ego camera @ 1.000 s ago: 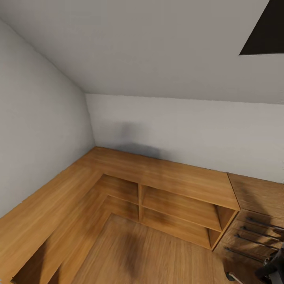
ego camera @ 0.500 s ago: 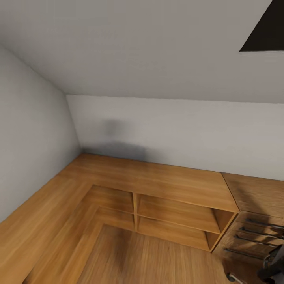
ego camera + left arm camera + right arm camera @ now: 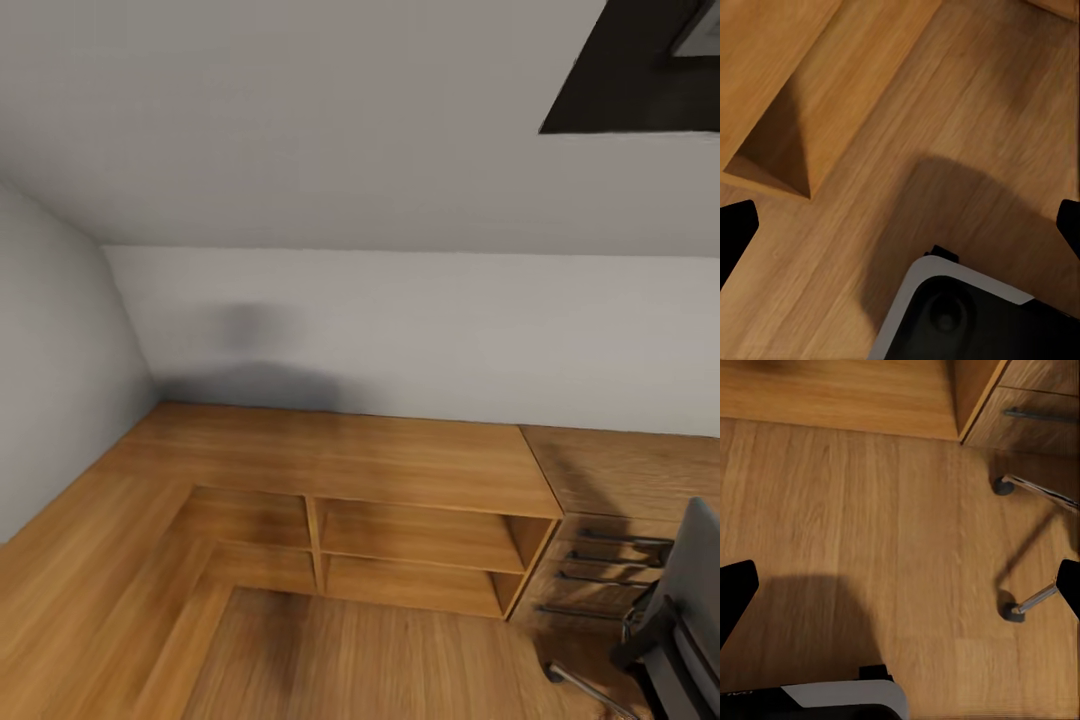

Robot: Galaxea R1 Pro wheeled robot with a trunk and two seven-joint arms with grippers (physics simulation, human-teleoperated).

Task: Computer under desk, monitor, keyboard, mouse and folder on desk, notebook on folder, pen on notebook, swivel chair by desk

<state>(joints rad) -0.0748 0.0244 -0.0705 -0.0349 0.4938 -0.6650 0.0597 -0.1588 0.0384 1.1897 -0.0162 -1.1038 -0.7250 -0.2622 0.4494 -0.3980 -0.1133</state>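
Robot in transit, facing a wooden corner shelf (image 3: 400, 520).
The swivel chair (image 3: 685, 610) sits at 4 o'clock in the head view; both claws spread wide and empty, pointing at the floor (image 3: 870, 510) for travel.

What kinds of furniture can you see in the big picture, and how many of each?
Low light-brown wooden open-shelf unit: 1
Light-brown wooden drawer cabinet with dark bar handles: 1
Grey padded swivel chair with chrome legs: 1
Total: 3
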